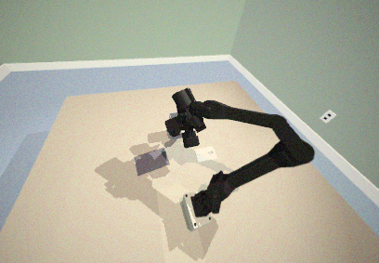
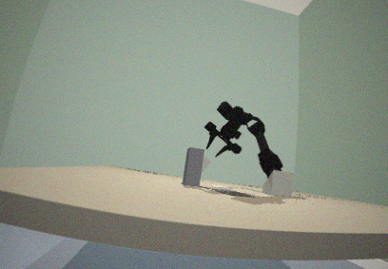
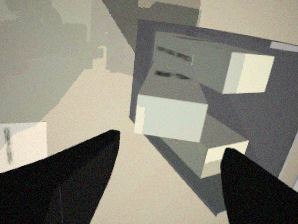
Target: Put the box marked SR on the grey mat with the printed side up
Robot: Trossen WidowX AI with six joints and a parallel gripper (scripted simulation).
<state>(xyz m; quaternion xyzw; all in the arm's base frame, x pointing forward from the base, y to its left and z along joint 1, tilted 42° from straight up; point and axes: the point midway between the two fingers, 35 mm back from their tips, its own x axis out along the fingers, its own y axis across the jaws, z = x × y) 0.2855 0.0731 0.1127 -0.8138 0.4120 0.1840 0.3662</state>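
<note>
- Three pale rectangular boxes, one printed (image 3: 215,62), one nearer and printed (image 3: 172,117), one lower (image 3: 222,145), in grey-blue bin (image 1: 173,115) (image 2: 192,166) (image 3: 280,115). Dark print on two; codes too blurred, can't tell which is SR.
- SR box is among these three, so not on the mat.
- Black tool (image 1: 182,134) (image 2: 212,152) (image 3: 170,148): fingers apart, nothing between them, tips above the table.
- Black jointed arm (image 1: 253,115) (image 2: 263,142) hides most of the bin from the top.
- Flat dark grey mat (image 1: 150,161) near the bin, on beige table (image 1: 260,188) (image 2: 119,201) (image 3: 150,195); shadows fall over its upper part.
- White printed card (image 1: 205,153) (image 3: 22,145) lies flat on the table, apart from mat and bin; wording unreadable.
- Obstacles: bin walls, plus boxes set close together.
- Open room: beige strip between card and bin; mat well inside table edges.
- Pale arm base (image 1: 187,211) (image 2: 281,184) apart from mat.
</note>
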